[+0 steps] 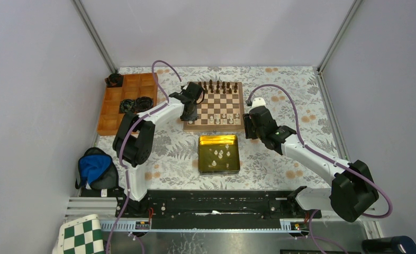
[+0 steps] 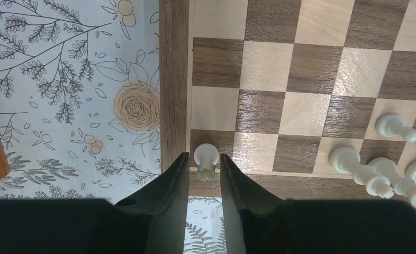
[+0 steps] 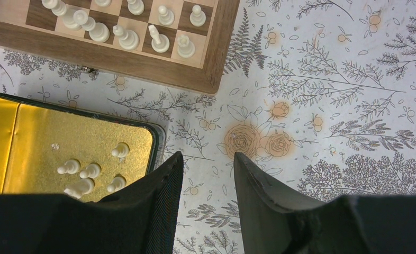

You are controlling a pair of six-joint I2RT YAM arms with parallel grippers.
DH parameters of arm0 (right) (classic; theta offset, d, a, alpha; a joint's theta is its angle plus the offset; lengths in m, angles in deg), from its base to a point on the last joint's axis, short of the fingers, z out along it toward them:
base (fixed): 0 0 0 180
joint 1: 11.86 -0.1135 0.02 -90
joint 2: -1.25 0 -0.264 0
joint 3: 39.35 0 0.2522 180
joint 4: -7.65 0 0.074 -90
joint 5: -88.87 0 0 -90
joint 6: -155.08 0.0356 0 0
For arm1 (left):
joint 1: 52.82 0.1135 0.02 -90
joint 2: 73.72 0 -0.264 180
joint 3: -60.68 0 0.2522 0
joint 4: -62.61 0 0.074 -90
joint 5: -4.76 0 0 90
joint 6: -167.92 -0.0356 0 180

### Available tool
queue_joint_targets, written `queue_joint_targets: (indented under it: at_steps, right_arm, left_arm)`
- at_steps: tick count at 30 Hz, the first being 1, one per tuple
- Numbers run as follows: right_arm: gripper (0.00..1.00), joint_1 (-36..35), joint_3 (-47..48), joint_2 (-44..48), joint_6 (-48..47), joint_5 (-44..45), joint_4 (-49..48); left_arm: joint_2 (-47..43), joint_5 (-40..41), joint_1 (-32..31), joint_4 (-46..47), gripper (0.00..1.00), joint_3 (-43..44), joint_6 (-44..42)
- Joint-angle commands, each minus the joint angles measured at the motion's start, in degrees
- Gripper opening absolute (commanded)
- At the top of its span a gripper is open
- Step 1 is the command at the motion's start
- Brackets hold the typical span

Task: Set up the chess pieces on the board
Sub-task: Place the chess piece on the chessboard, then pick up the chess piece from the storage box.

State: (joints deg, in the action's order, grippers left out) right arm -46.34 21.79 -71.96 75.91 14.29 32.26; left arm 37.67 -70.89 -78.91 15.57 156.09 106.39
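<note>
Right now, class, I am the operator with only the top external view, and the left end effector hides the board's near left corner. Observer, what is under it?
Observer: A cream piece stands on the dark corner square of the board, between the fingers of the left end effector.
Operator: Is it gripped?
Observer: It seems not; the jaws stand slightly off it.
Operator: And the right one?
Observer: The right end effector is open and empty, above the tablecloth beside the gold tin, which holds several cream pieces.
</note>
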Motion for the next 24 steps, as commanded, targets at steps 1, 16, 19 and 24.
queue_joint_targets:
  at_steps: [1,16,19,24]
  right_arm:
    - [0.47,0.5,0.2,1.0,0.3,0.0,-2.3]
    - [0.47,0.4,0.3,1.9,0.6,1.0,-1.8]
    - [0.47,0.4,0.1,2.0,0.7,1.4,-1.8]
    - [0.47,0.5,0.2,1.9,0.7,2.3,-1.7]
  left_arm:
    - [-0.6,0.4,0.5,1.6,0.35,1.2,0.3]
    - [-15.9,-0.1,-0.7,3.2,0.44,-5.2,2.1]
    - [-21.1,0.4,-4.1,4.1,0.50,-9.8,0.7]
    - [-25.9,2.4,-14.3,3.0,0.51,-13.6,-2.3]
